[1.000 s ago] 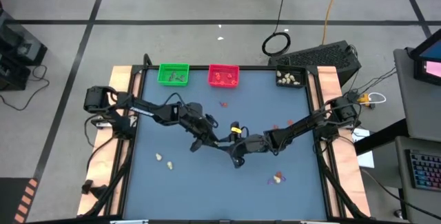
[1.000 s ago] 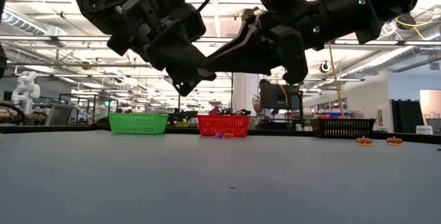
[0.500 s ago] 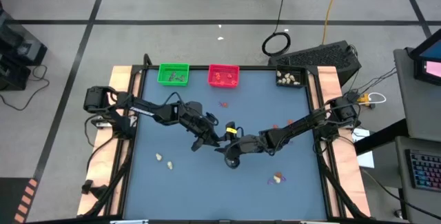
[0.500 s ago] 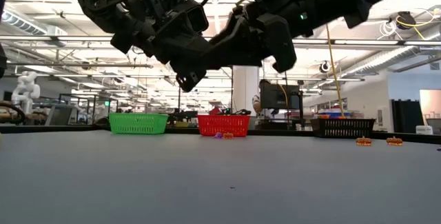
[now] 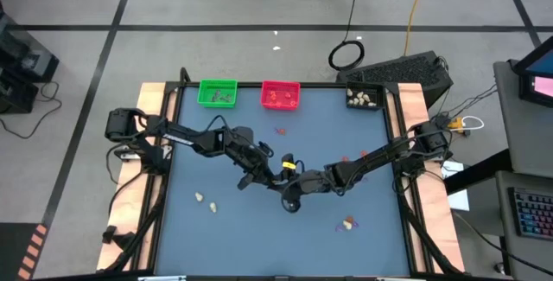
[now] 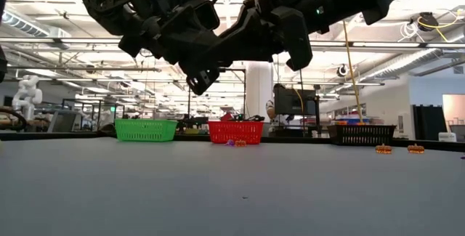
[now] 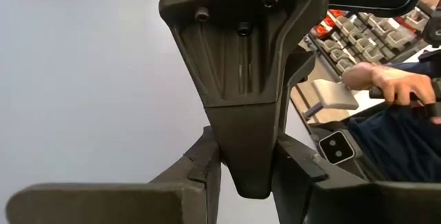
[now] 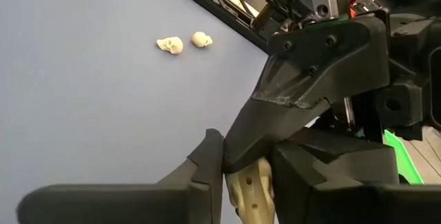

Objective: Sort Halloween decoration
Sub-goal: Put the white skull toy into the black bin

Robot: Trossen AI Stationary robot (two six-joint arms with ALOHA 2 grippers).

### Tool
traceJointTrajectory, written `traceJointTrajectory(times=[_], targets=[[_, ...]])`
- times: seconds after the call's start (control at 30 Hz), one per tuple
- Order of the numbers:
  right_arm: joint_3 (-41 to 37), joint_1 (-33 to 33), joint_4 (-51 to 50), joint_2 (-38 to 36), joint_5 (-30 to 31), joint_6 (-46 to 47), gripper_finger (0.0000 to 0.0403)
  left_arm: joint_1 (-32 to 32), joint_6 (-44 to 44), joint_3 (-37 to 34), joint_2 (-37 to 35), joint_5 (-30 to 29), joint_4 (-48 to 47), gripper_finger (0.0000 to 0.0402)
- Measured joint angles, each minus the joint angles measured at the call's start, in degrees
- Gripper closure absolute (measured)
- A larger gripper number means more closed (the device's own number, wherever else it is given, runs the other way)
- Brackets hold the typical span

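My two grippers meet in mid-air over the table's middle. My left gripper point(image 5: 263, 175) reaches in from the left, my right gripper point(image 5: 285, 186) from the right. A cream-white trinket point(image 8: 251, 186) sits between my right gripper's fingers, right under the tip of the left gripper's finger point(image 8: 310, 86). In the left wrist view the right gripper's finger point(image 7: 244, 93) crosses between my left fingers and hides the trinket. Two more cream trinkets point(image 8: 169, 44) lie on the table near its left side point(image 5: 206, 202). My right gripper has the cream trinket at its fingertips, lifted clear of the table. The right gripper's finger hides the place of contact in the left wrist view. My right gripper pinches the same trinket point(image 8: 249, 176) between its two fingers, which cross the left gripper's fingers.
At the far edge stand a green tray point(image 5: 217, 93), a red tray point(image 5: 280, 95) and a black tray point(image 5: 364, 98). Loose trinkets lie in front of the red tray point(image 5: 281, 130), toward the right point(image 5: 363, 153) and near the front point(image 5: 348, 223). A person's hand point(image 7: 386, 83) shows beyond the table.
My right gripper has barely moved, still meeting the left gripper. The left gripper has stayed nearly where it was.
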Motion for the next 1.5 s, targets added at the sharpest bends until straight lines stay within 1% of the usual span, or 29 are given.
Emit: traceJointTrajectory(times=[0.1,0.2,0.4,0.5,0.57,0.63,0.73,0.8,0.87,0.97,1.07,1.2,1.33,1.5], targets=[[0.0,0.0,-0.1,0.0,0.1,0.2,0.0319,0.0,-0.8,0.0,0.0,0.0,0.8,0.0291],[0.0,0.0,-0.1,0.0,0.2,1.1,0.0316,0.2,-0.7,0.0,-0.1,0.2,1.3,0.0259],[-0.1,0.1,-0.4,0.0,0.3,1.3,0.0323,0.5,-1.1,0.0,-1.0,0.8,1.0,0.0189],[-0.1,0.1,-0.3,-0.1,0.4,1.3,0.0322,0.5,-1.0,0.0,-1.5,1.1,0.9,0.0164],[-0.1,0.0,-0.2,0.0,0.5,1.3,0.0321,0.7,0.8,0.0,-2.7,1.1,-1.0,0.0153],[0.0,0.0,-0.1,-0.1,0.8,1.5,0.0321,1.1,3.5,0.0,-3.9,0.9,-2.0,0.0147],[-0.3,0.1,-1.8,0.2,0.7,1.8,0.0321,1.9,7.7,0.0,-7.4,-1.1,-4.9,0.0144],[-0.4,0.2,-2.6,0.4,0.9,1.8,0.0321,2.4,10.7,0.2,-9.7,-4.1,-8.0,0.0144],[-0.3,0.5,-2.1,0.1,2.9,1.7,0.032,2.8,13.3,0.0,-12.0,-8.1,-12.7,0.0144],[-0.2,0.9,-4.4,-0.8,5.1,2.0,0.032,3.1,15.9,0.0,-15.0,-13.9,-16.5,0.0144],[-0.3,1.0,-7.6,-2.4,5.9,2.8,0.032,3.1,16.9,-1.0,-16.5,-17.6,-18.2,0.0144],[-0.2,0.9,-14.7,-6.4,12.0,5.2,0.0322,3.0,17.0,-3.4,-17.0,-21.2,-18.2,0.0144],[-0.7,-0.4,-25.3,-11.7,15.8,10.1,0.0323,2.5,16.1,-7.7,-16.9,-25.5,-14.7,0.0144],[-6.4,-5.1,-38.6,-20.8,19.8,19.2,0.0323,2.3,14.0,-12.5,-16.9,-27.3,-7.0,0.0144]])
